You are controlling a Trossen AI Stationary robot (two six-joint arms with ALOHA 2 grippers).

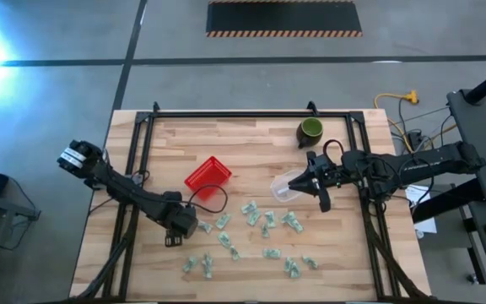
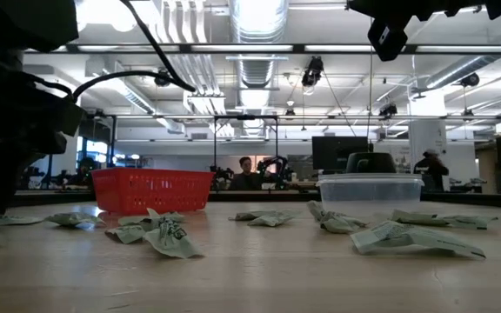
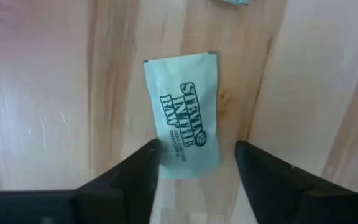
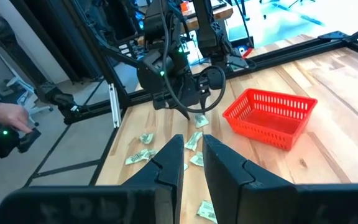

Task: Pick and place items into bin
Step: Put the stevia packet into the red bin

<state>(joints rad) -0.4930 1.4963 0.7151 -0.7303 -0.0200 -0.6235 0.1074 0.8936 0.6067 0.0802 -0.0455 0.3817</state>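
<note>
Several pale green-and-white packets (image 1: 260, 224) lie flat and scattered on the wooden table's near half. My left gripper (image 1: 178, 228) points down at the cluster's left end. In the left wrist view it (image 3: 197, 165) is open, with one finger on each side of the near end of a printed packet (image 3: 182, 121) that lies flat on the wood. My right gripper (image 1: 321, 196) hangs above the clear plastic tub (image 1: 283, 187), its fingers (image 4: 192, 140) nearly together with nothing between them. The red mesh basket (image 1: 207, 176) stands left of the tub.
A dark green cup (image 1: 310, 129) stands near the far edge, behind the clear tub. A black metal frame (image 1: 142, 135) runs along the table's sides. Bare wood lies between the basket and the far edge. A person's hand (image 4: 5, 115) shows beyond the table's near side.
</note>
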